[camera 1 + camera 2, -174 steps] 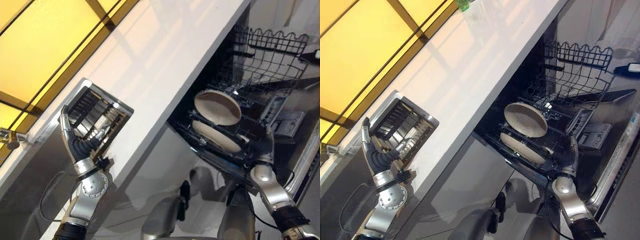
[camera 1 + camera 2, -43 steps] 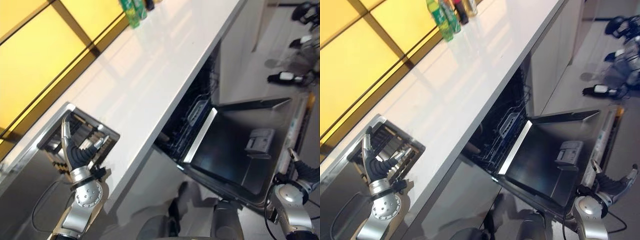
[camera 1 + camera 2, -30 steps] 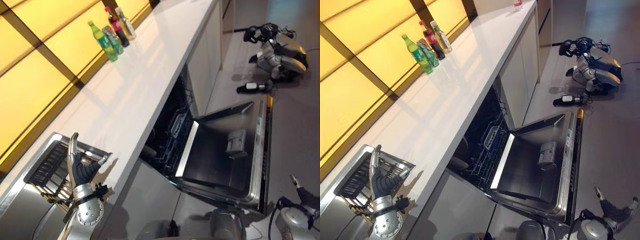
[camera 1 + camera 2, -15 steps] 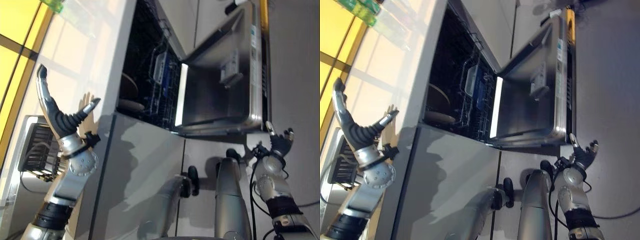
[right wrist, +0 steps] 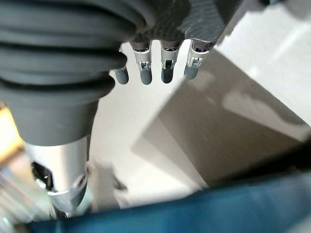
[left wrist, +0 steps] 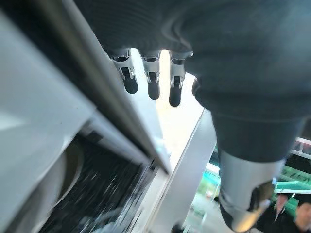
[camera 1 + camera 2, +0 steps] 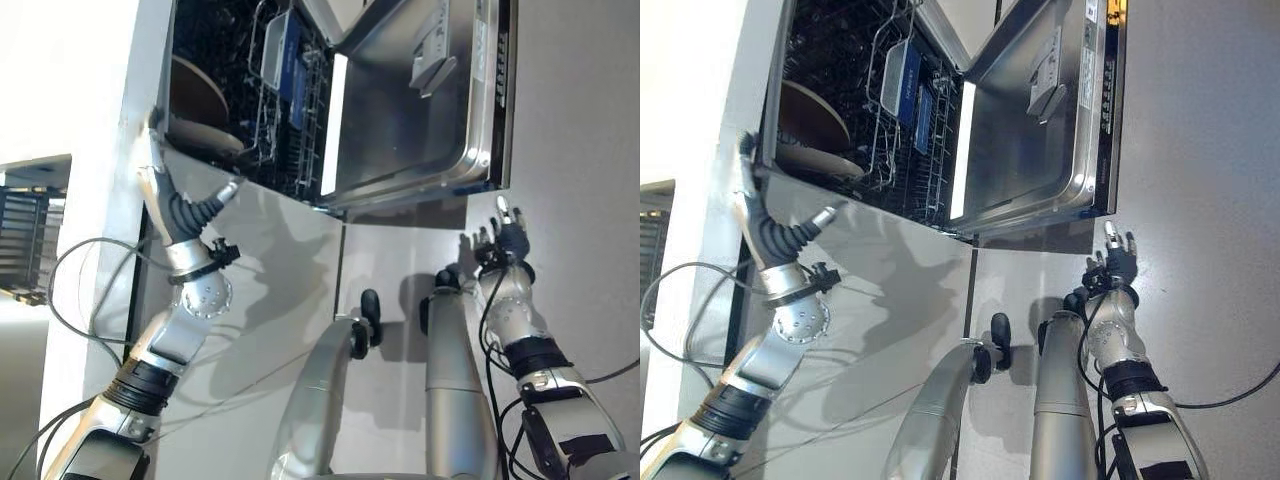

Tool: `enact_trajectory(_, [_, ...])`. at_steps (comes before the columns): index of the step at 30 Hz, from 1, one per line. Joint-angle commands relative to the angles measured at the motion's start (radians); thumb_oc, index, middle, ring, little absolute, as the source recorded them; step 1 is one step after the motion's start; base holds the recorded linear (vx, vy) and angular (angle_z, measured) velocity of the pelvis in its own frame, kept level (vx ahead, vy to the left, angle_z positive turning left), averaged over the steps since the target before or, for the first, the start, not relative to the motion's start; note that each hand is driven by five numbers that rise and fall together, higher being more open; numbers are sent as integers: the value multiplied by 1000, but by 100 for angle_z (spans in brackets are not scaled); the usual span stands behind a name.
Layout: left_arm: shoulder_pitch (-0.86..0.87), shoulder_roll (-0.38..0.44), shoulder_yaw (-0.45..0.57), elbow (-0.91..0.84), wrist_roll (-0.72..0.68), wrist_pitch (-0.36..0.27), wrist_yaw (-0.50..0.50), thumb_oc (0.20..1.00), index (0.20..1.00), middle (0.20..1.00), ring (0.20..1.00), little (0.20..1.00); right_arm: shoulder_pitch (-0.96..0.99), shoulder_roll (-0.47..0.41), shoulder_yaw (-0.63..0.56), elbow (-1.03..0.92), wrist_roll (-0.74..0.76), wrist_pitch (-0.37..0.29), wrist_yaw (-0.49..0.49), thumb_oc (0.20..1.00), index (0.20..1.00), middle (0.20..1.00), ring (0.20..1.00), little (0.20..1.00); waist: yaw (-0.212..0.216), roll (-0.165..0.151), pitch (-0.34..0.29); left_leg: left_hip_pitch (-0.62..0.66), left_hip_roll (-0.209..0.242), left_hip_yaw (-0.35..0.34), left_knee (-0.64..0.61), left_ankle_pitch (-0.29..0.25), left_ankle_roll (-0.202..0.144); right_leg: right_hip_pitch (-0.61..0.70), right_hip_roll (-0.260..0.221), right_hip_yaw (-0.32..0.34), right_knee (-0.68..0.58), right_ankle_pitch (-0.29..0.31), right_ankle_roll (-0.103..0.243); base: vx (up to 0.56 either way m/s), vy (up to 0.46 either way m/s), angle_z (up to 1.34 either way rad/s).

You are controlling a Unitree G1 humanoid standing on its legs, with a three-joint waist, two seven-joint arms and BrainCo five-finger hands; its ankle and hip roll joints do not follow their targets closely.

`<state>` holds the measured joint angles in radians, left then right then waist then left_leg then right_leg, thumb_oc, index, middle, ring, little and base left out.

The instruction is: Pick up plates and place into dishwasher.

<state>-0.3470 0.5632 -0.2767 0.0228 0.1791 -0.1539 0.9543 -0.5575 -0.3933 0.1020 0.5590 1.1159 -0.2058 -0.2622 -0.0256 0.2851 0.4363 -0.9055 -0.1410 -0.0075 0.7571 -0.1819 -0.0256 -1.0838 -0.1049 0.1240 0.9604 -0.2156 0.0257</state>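
Dishwasher point(image 7: 420, 120) door down, plates point(image 7: 195, 95) racked on edge inside; both hands point(image 7: 185, 210) point(image 7: 505, 240) empty, fingers straight.

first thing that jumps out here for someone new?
The open dishwasher: its steel door hangs down, and two plates already sit in the dark rack inside. Next, the left hand, open and empty at the counter edge beside the opening, and the right hand, open over the floor.

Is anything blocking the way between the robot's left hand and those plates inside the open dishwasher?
Nothing visible does. The left hand is open at the front edge of the dishwasher, whose door hangs open, and the plates sit just past it in the rack.
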Motion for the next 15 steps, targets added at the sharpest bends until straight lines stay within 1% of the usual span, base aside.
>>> enact_trajectory(1, [28,13,73,5,-45,2,-2,1000,1000,1000,1000,1000,-116,9,18,-122,11,15,111,1000,1000,1000,1000,1000,25,10,84,-58,-37,49,107,16,60,7,23,12,-44,112,6,16,-32,15])
enact_trajectory(4, [33,17,85,12,-50,-11,-13,1000,1000,1000,1000,1000,-130,14,47,-181,-2,17,146,1000,1000,1000,1000,1000,34,2,84,-66,-47,35,111,20,60,6,33,5,-40,111,4,18,-40,13])
enact_trajectory(7, [43,19,96,15,-53,-24,-25,1000,1000,1000,1000,1000,-149,24,81,-241,-45,29,174,1000,1000,1000,1000,1000,46,-5,84,-51,-51,23,96,27,60,24,36,-5,-52,112,2,9,-15,0])
enact_trajectory(10, [50,22,102,14,-54,-36,-32,1000,1000,1000,1000,1000,-160,33,108,-277,-87,15,190,1000,1000,1000,1000,1000,58,-13,84,-27,-53,13,81,33,57,49,33,-16,-66,113,2,11,-3,2])
enact_trajectory(11, [50,21,106,16,-52,-41,-42,1000,1000,1000,1000,1000,-172,34,118,-294,-117,3,187,1000,1000,1000,1000,1000,68,-19,84,-7,-54,7,70,37,55,73,28,-24,-79,113,2,38,-5,9])
enact_trajectory(15, [62,33,122,12,-65,-51,-75,1000,1000,1000,1000,1000,-191,32,119,-326,-139,-39,185,1000,1000,1000,1000,1000,92,-36,84,58,-57,-8,52,38,51,148,4,-55,-110,112,0,52,-18,15])
